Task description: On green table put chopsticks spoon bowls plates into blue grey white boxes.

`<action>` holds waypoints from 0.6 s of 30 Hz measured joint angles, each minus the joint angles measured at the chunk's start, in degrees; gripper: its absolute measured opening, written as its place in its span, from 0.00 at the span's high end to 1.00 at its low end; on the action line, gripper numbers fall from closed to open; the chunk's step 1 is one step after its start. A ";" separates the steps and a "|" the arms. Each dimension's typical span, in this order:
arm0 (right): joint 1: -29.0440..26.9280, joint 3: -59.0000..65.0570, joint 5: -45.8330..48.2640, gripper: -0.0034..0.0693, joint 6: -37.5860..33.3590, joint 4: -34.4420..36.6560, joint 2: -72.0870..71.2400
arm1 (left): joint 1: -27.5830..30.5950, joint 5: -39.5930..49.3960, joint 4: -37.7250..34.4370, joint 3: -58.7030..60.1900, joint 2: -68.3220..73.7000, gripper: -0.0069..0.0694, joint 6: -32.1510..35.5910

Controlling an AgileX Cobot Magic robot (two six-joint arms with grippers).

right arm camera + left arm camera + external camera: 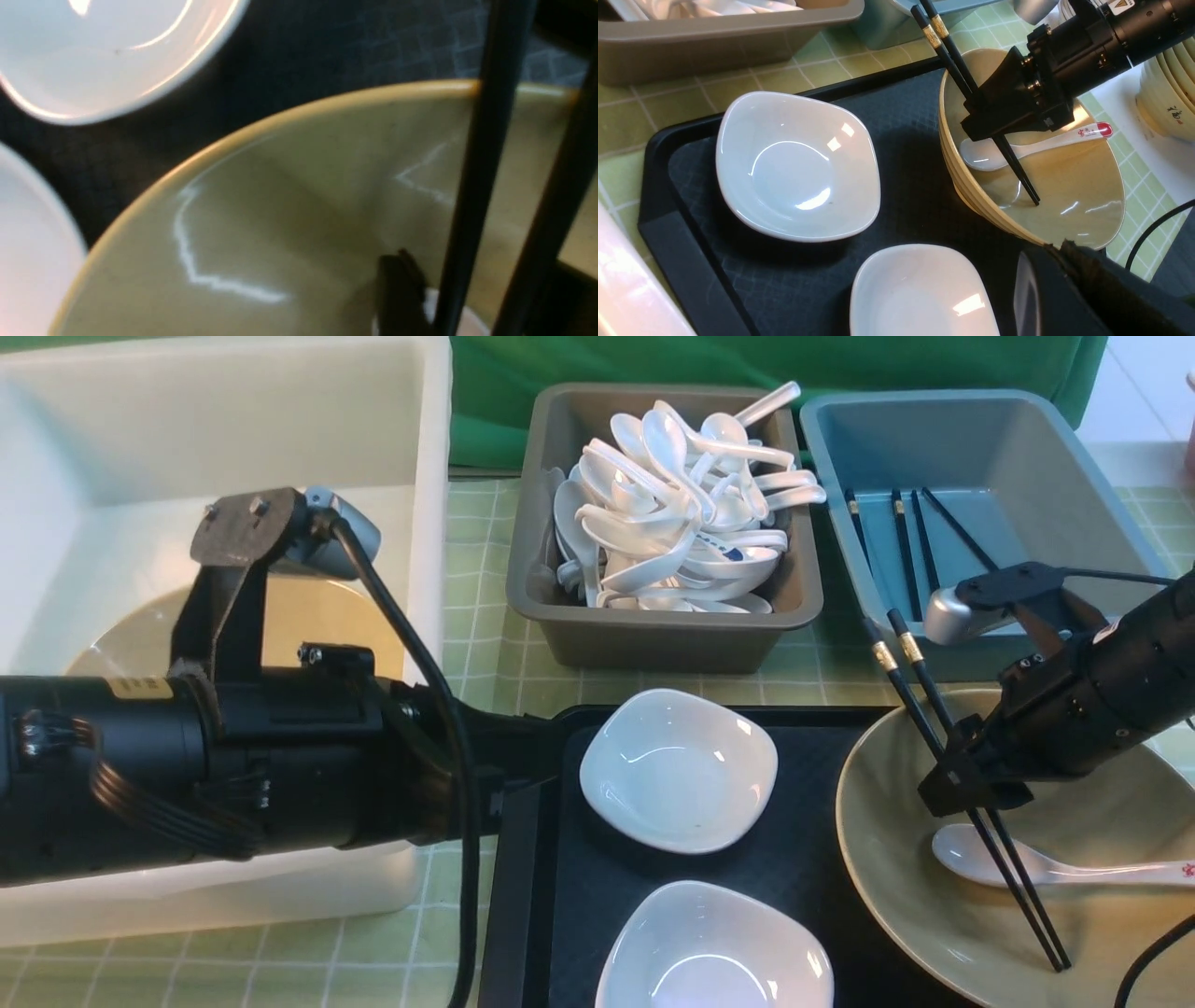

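A pair of black chopsticks [1022, 887] leans across the rim of a yellow-green bowl [896, 859], tips down inside it. My right gripper [976, 789] straddles them with its jaws open; in the right wrist view the two sticks [467, 210] stand apart between the fingers. Under them a white spoon [1074, 870] lies in the bowl. Two white bowls [677, 770] [714, 947] sit on the black tray [560, 896]. My left gripper [1057, 245] is shut and empty, high over the left edge of the tray beside the white box.
The white box [224, 448] at back left holds a plate [308, 616]. The grey box [653, 635] is heaped with white spoons [681, 513]. The blue box [1027, 457] has several chopsticks [901, 551]. A stack of bowls [1167, 93] stands at the far right.
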 joint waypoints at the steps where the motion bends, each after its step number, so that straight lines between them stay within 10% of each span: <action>1: 0.00 -0.19 0.37 0.58 0.06 0.00 0.00 | 0.00 0.00 0.00 0.00 0.00 0.91 0.00; 5: 0.00 -2.91 3.90 0.85 1.34 0.00 -0.25 | 0.00 0.00 0.00 0.00 0.00 0.91 0.00; 18: -8.42 -28.27 12.35 0.87 11.78 1.03 2.72 | 0.00 -0.28 -0.17 0.00 0.00 0.91 0.00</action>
